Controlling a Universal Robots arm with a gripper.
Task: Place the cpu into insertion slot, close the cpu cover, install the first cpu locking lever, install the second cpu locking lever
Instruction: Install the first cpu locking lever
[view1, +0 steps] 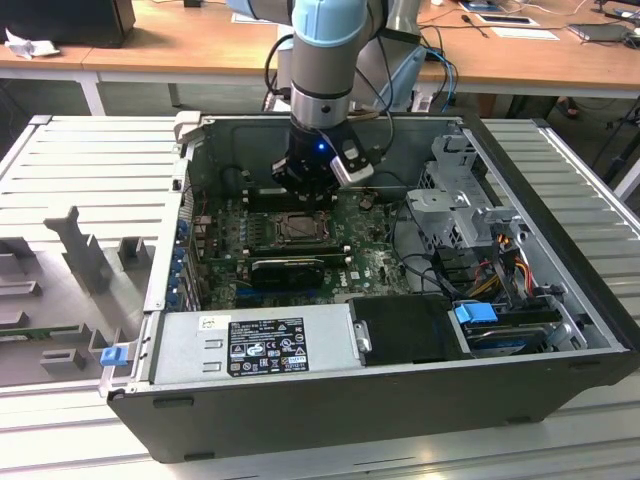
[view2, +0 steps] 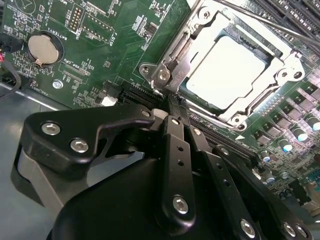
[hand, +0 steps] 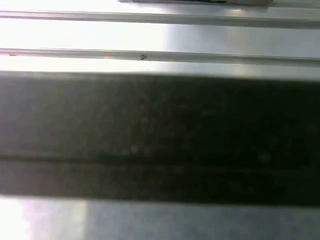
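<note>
Second wrist view: nearest the lens are the black finger links of the gripper (view2: 172, 102), and they run together to a narrow tip. The jaws are pressed together with no gap and nothing between them. The tip sits at the edge of the socket's silvery frame, touching or just short of a metal hook at that corner; which of the two cannot be told. Just beyond, the cpu (view2: 235, 72) lies flat in its slot, its pale metal top showing through the square window of the cpu cover (view2: 200, 30), which lies down over it. A thin locking lever (view2: 280, 27) crosses the far edge of the socket. To one side on the motherboard (view2: 100, 40) a round coin battery (view2: 44, 48) sits well apart from the socket.

In the exterior view the computer case (view1: 330, 400) lies open on a ribbed metal bench (view1: 90, 170). Along the case's near edge run the power supply (view1: 250, 345) and a black box, with a drive cage (view1: 455, 195) by the far corner on the exterior view's right. The arm reaches straight down over the socket (view1: 298, 228) mid-board, walled in by the case sides. Farther back stands a wooden desk (view1: 190, 40).

The first wrist view is blurred: a dark band (hand: 160, 135) across bright ribbed metal.
</note>
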